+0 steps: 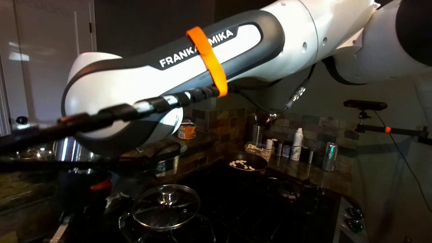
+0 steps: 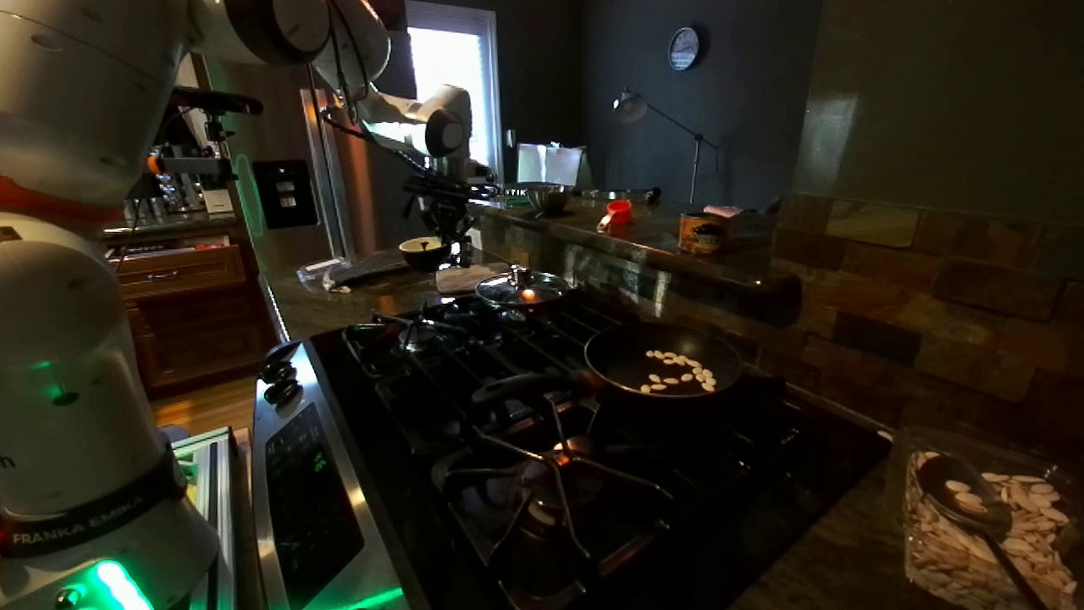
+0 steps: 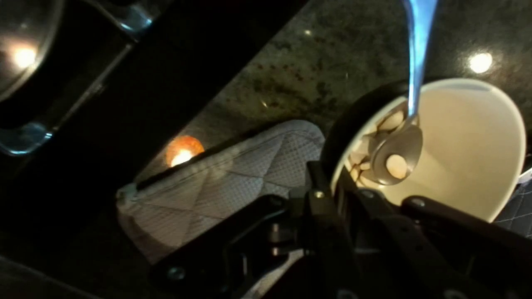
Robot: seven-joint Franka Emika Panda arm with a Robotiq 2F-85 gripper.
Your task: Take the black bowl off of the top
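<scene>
The black bowl (image 3: 465, 137), dark outside and cream inside, is at the right of the wrist view. A metal spoon (image 3: 397, 155) and several pale beans lie inside it. My gripper (image 3: 333, 178) is shut on the bowl's near rim, one finger inside and one outside. In an exterior view the bowl (image 2: 422, 252) hangs at the gripper (image 2: 453, 246) over the far counter; I cannot tell whether it touches anything below. In the other exterior picture the arm and darkness hide the bowl.
A grey quilted mitt (image 3: 232, 178) lies beside the bowl. A glass lid (image 2: 521, 290) and a pan of beans (image 2: 663, 364) sit on the stove. A steel bowl (image 2: 549, 201), red cup (image 2: 619, 213) and can (image 2: 702, 235) stand on the raised ledge.
</scene>
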